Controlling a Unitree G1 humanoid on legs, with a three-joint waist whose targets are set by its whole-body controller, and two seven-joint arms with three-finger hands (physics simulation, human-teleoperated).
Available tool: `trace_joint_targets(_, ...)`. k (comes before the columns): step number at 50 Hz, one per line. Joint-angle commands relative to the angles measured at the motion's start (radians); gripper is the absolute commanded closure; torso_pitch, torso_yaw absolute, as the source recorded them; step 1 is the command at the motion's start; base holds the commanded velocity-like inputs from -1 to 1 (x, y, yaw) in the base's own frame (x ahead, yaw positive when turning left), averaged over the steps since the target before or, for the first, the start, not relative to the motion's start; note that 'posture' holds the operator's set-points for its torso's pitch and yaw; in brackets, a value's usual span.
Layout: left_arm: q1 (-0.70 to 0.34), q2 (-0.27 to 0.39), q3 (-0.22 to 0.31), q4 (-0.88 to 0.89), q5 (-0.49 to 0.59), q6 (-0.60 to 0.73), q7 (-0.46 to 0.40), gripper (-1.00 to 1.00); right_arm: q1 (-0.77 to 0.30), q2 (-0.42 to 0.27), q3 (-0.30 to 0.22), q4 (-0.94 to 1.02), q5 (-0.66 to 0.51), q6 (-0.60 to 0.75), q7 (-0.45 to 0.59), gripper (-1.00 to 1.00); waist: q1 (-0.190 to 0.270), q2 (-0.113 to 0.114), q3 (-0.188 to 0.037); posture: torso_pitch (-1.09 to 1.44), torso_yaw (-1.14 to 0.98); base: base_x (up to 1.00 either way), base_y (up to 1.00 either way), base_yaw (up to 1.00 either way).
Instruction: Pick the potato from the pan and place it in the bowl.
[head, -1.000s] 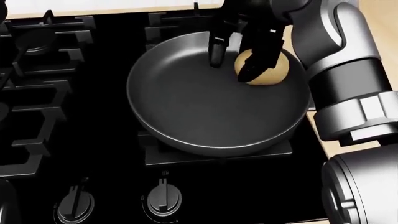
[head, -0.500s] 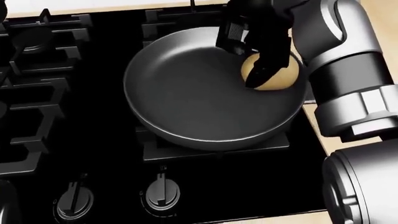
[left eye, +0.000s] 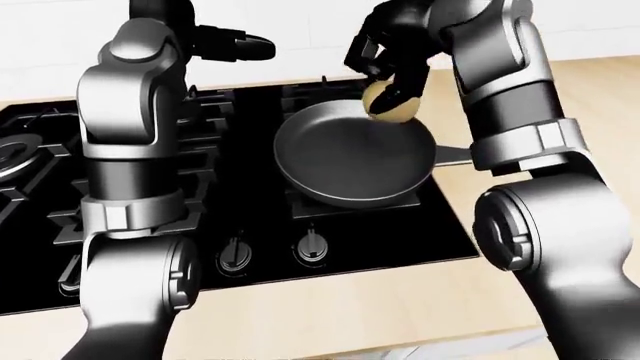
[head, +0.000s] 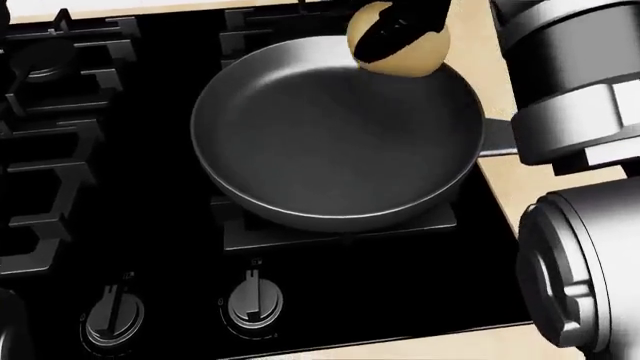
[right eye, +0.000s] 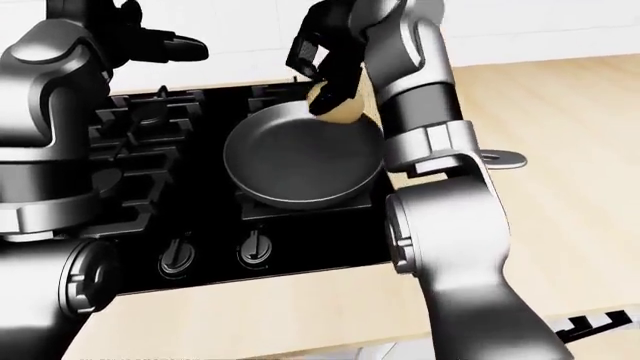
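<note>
Above the pan's (left eye: 350, 157) upper-right rim, my right hand (left eye: 392, 52) had its fingers clamped on the potato (left eye: 392, 103), which hung clear of the pan floor. Left hand (left eye: 232, 46) stood well apart to the left, its finger state not discernible. Bowl was outside all three views, so direction of carry was unknown. Fingers masked the potato's top, so its long axis was unreadable.
</note>
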Motion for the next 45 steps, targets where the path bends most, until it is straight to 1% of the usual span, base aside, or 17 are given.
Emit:
trace_joint_targets(1,-0.037,0.015,0.011,-0.036,0.004,-0.029,0.005,-1.0,-0.049,-0.023,-0.023,-0.032,0.047,0.014,-0.043,1.0,-0.001,0.002,-0.035,0.0,0.0,0.0,0.0,0.0)
trace_joint_targets(7,-0.04,0.011,0.007,-0.047,0.004,-0.018,0.008,-1.0,-0.076,-0.058,-0.049,-0.019,0.149,0.059,-0.12,1.0,0.003,-0.002,-0.036,0.0,0.0,0.0,0.0,0.0)
trace_joint_targets(11,-0.041,0.01,0.007,-0.052,0.004,-0.014,0.008,-1.0,-0.091,-0.087,-0.072,0.0,0.218,0.065,-0.224,1.0,0.005,-0.004,-0.035,0.0,0.0,0.0,0.0,0.0)
trace_joint_targets(12,-0.041,0.011,0.008,-0.051,0.004,-0.014,0.008,-1.0,-0.094,-0.092,-0.068,0.004,0.229,0.067,-0.237,1.0,0.005,-0.005,-0.035,0.0,0.0,0.0,0.0,0.0)
trace_joint_targets(14,-0.041,0.014,0.01,-0.044,0.004,-0.02,0.008,-1.0,-0.107,-0.108,-0.084,0.014,0.27,0.072,-0.284,1.0,0.006,-0.006,-0.035,0.0,0.0,0.0,0.0,0.0)
trace_joint_targets(15,-0.042,0.015,0.011,-0.04,0.004,-0.023,0.008,-1.0,-0.109,-0.115,-0.081,0.015,0.283,0.073,-0.294,1.0,0.007,-0.007,-0.035,0.0,0.0,0.0,0.0,0.0)
trace_joint_targets(19,-0.043,0.02,0.013,-0.031,0.002,-0.029,0.006,-1.0,-0.093,-0.136,-0.078,0.019,0.331,0.068,-0.342,1.0,0.008,-0.008,-0.034,0.0,0.0,0.0,0.0,0.0)
trace_joint_targets(21,-0.047,0.025,0.015,-0.019,0.002,-0.036,0.006,-1.0,-0.093,-0.144,-0.089,0.02,0.358,0.07,-0.389,1.0,0.008,-0.01,-0.035,0.0,0.0,0.0,0.0,0.0)
trace_joint_targets(23,-0.052,0.026,0.017,-0.01,0.001,-0.041,0.008,-1.0,-0.102,-0.151,-0.113,0.03,0.406,0.082,-0.433,1.0,0.009,-0.012,-0.036,0.0,0.0,0.0,0.0,0.0)
trace_joint_targets(26,-0.056,0.027,0.018,-0.004,-0.003,-0.039,0.009,-1.0,-0.104,-0.164,-0.105,0.047,0.441,0.087,-0.466,1.0,0.01,-0.013,-0.037,0.0,0.0,0.0,0.0,0.0)
trace_joint_targets(29,-0.059,0.029,0.018,0.004,-0.006,-0.043,0.012,-1.0,-0.111,-0.176,-0.13,0.054,0.502,0.103,-0.52,1.0,0.011,-0.014,-0.036,0.0,0.0,0.0,0.0,0.0)
trace_joint_targets(34,-0.068,0.033,0.017,0.007,-0.009,-0.04,0.013,-1.0,-0.098,-0.185,-0.104,0.021,0.552,0.116,-0.519,1.0,0.013,-0.017,-0.035,0.0,0.0,0.0,0.0,0.0)
trace_joint_targets(41,-0.077,0.037,0.016,0.004,-0.01,-0.032,0.013,-1.0,-0.085,-0.195,-0.103,-0.003,0.604,0.113,-0.534,1.0,0.012,-0.018,-0.034,0.0,0.0,0.0,0.0,0.0)
trace_joint_targets(45,-0.077,0.038,0.015,-0.002,-0.01,-0.026,0.013,-1.0,-0.074,-0.205,-0.091,-0.036,0.608,0.131,-0.53,1.0,0.012,-0.019,-0.033,0.0,0.0,0.0,0.0,0.0)
